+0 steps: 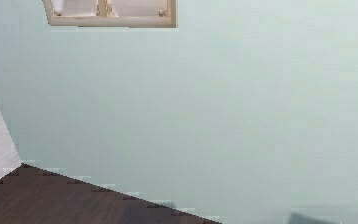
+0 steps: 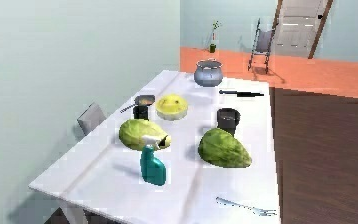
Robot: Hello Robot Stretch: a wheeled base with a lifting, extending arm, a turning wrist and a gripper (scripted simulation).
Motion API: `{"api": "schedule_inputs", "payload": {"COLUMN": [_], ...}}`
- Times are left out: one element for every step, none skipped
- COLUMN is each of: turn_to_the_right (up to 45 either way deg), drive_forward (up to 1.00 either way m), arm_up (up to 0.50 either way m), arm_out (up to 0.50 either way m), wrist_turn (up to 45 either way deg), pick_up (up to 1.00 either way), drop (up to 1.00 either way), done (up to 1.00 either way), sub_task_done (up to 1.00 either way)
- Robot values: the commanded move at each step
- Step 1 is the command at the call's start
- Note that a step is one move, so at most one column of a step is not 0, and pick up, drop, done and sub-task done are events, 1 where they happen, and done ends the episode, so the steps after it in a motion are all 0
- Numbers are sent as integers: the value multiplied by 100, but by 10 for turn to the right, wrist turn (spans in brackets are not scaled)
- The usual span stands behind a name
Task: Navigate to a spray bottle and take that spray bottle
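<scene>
A teal spray bottle (image 2: pixel 154 163) stands upright on the white table (image 2: pixel 97 170) in the arm side view, near the table's near end and a little left of its middle. A green leafy head (image 2: pixel 140 133) lies just behind it, and a second one (image 2: pixel 224 148) lies to its right.
Farther along the table are a yellow bowl (image 2: pixel 172 106), a dark cup (image 2: pixel 227 119), a grey pot (image 2: pixel 208 72) and a knife; a fork (image 2: pixel 245 207) lies at the near right edge. A grey chair (image 2: pixel 90 119) stands at the table's left. The forward view faces a pale wall (image 1: pixel 207 110) with a window (image 1: pixel 109 12) above dark floor (image 1: pixel 57 200).
</scene>
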Motion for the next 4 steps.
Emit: {"api": "schedule_inputs", "payload": {"turn_to_the_right": [0, 0, 0, 0], "drive_forward": [0, 0, 0, 0], "arm_up": [34, 0, 0, 0], "arm_out": [0, 26, 0, 0], "wrist_turn": [0, 0, 450, 450], "pick_up": [0, 0, 0, 0], "drop": [0, 0, 0, 0], "done": [0, 0, 0, 0], "sub_task_done": [0, 0, 0, 0]}}
